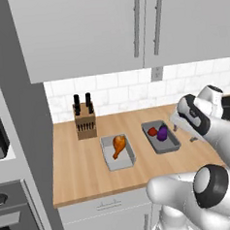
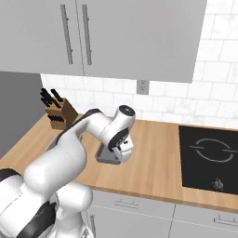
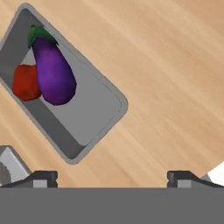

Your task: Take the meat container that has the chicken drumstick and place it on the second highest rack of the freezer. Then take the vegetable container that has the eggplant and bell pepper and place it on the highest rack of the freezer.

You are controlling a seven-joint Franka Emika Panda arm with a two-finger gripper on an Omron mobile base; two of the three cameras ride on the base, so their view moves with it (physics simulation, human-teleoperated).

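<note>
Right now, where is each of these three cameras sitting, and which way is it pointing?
Left base view: behind the arm, to its left, facing forward and down at the wooden counter with the knife block, meat container and vegetable container; the white arm rises at lower right.
Right base view: behind, to its right, facing the counter and black cooktop; the arm rises at lower left.
Hand view: on the hand, looking down at the eggplant and bell pepper; open gripper at bottom.
Shared: both base views show the knife block.

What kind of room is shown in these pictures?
A rendered home kitchen, it seems: a wooden counter under grey wall cabinets, a knife block by the tiled wall, and a black cooktop set into the counter.
</note>
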